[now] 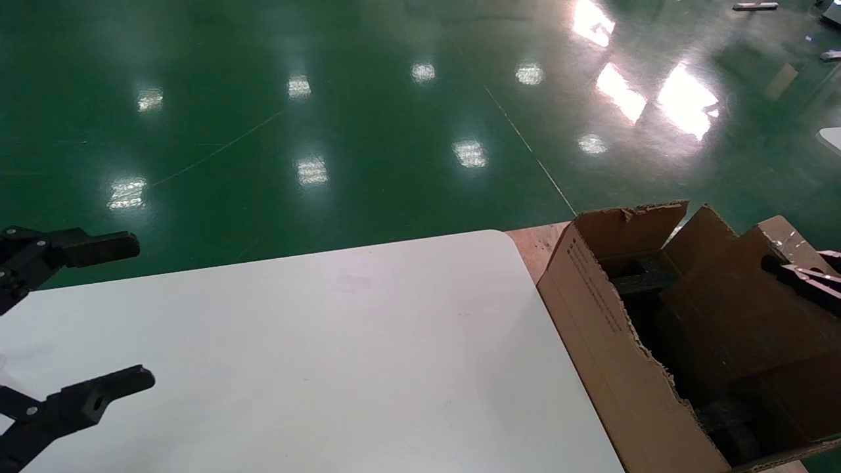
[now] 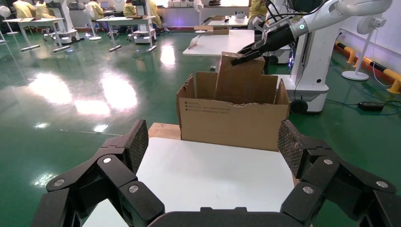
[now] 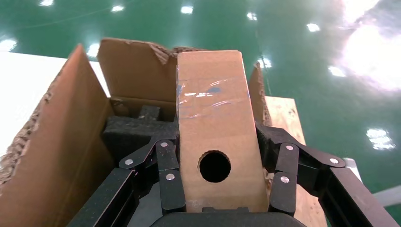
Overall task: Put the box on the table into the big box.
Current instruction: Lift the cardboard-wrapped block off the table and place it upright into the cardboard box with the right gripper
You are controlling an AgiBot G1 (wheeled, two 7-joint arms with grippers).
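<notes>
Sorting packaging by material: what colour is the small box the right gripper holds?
Plain brown, seen best in the right wrist view: the box in the right gripper.

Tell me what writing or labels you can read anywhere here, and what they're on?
None can be read.
Big box: small black print on its side by the table, too small to read.
Box held over it in the right gripper: no print, only clear tape and a round hole.

The head camera looks forward and down over the white worktop (image 1: 328, 355) from above. The left wrist camera sits low, facing across the worktop toward the big box (image 2: 234, 118) beyond its far edge. The right wrist camera peers closely down into that carton, seen in all three views.
</notes>
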